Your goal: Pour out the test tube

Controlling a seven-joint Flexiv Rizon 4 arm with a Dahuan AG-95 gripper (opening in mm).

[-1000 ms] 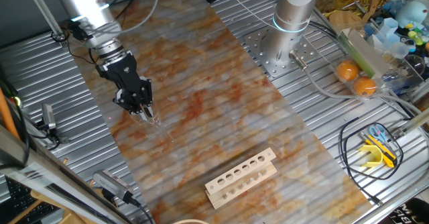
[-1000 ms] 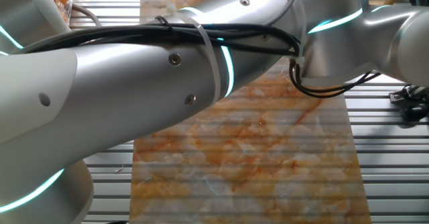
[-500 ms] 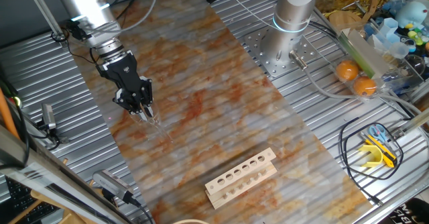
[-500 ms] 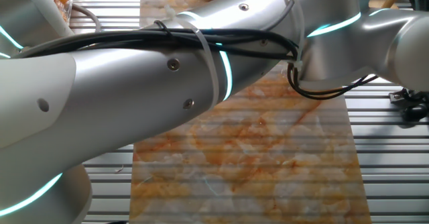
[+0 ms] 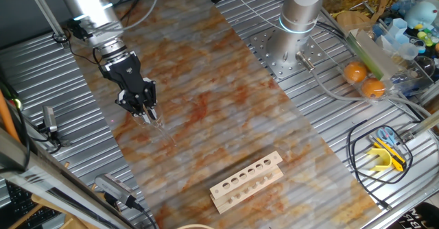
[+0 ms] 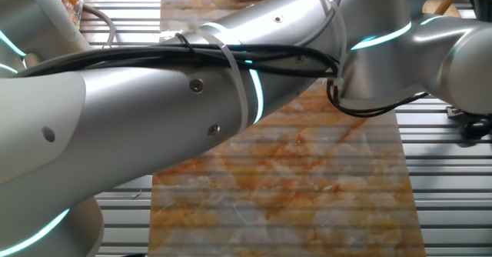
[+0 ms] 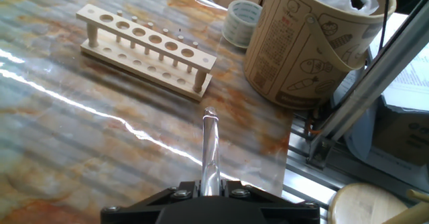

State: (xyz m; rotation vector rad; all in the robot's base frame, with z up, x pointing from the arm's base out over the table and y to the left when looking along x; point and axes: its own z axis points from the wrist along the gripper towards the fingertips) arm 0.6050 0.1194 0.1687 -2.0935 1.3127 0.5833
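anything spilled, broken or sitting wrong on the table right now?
Nothing stands out. The claw is shut on the test tube, which looks intact and juts straight out from it. The wooden rack stands upright on the marbled mat, all holes empty. No liquid or breakage shows on the mat.

— Where's the test tube [image 7: 210,150]?
— Clamped at its base, pointing straight out from the fingers above the marbled surface.
— Look?
— Slim clear glass, flared open lip at the far end.
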